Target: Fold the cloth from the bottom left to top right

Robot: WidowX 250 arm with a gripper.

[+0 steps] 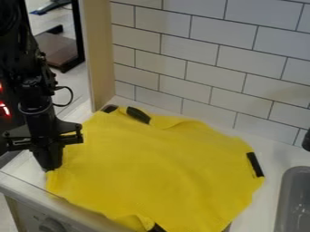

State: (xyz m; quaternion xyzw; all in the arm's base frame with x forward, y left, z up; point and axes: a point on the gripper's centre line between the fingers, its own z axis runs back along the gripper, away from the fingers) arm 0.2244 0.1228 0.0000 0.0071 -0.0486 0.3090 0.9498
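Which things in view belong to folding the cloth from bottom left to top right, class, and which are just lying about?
For the job:
- yellow fabric cloth
- black metal-and-plastic end effector, at the cloth's left edge
- white flat countertop under the cloth

Just about:
- grey rounded sink basin
- dark round knob
- white rectangular wall tiles

White tiled wall (203, 31), gray sink (295, 199)

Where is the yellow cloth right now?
In the camera view, the yellow cloth lies spread over the white counter, with the end effector at its left edge, the gray sink to its right and the tiled wall behind it.
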